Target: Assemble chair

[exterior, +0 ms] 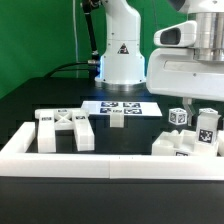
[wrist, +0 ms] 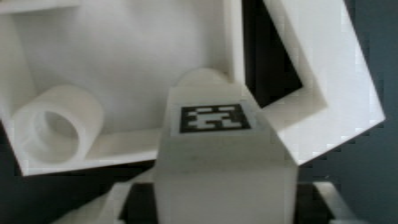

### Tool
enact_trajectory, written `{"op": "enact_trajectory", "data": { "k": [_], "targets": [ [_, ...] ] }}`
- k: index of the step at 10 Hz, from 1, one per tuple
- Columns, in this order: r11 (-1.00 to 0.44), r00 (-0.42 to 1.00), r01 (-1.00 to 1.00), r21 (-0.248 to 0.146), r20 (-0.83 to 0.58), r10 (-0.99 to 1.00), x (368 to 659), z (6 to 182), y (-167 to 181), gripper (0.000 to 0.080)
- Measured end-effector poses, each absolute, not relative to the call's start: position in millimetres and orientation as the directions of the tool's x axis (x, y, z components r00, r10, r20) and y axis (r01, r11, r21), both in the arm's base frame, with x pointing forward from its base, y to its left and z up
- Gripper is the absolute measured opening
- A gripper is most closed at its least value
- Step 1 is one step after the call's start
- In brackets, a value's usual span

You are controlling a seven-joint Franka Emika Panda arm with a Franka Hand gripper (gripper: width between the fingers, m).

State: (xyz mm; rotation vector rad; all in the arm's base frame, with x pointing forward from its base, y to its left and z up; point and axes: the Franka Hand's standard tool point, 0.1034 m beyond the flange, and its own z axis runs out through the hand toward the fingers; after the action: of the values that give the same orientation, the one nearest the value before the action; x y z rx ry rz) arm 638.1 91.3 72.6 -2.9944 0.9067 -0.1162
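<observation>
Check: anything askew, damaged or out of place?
Nothing stands out. The back panel lies flat by the wall, a block sits by the marker board, and other parts cluster at the exterior view's right. No damage shows.

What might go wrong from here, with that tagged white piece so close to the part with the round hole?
1. The tagged leg sits beside the round socket of the seat part, not in line with it; pushing now might jam it or shove the seat part away.
2. The hold of the pincer on the tagged leg is hidden, so it might slip or tilt.
3. Other loose parts stand close by; the pincer may knock them.
</observation>
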Motion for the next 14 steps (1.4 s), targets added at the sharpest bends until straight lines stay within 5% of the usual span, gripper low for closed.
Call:
{"op": "enact_trajectory", "data": {
  "k": [2, 3, 4, 5, 9, 14],
  "targets": [
    [-0.833, 0.830, -0.553, -0.030, 0.069, -0.553, 638, 71.9, 91, 0.0300],
    [-0.838, 0.835, -0.545, -0.030, 0.070, -0.546, 638, 72.6, 91, 0.0476],
    [-0.860, 0.857, -0.509, -0.031, 0.074, -0.510, 638, 77.2, 93, 0.0476],
    [-0.875, 0.872, -0.484, -0.032, 0.075, -0.484, 635, 81.6, 93, 0.0619],
    [-0.919, 0.916, -0.392, -0.035, 0.074, -0.394, 620, 107.7, 77, 0.0647],
    [-0.924, 0.922, -0.380, -0.031, 0.072, -0.381, 619, 103.8, 78, 0.0649]
  ]
}}
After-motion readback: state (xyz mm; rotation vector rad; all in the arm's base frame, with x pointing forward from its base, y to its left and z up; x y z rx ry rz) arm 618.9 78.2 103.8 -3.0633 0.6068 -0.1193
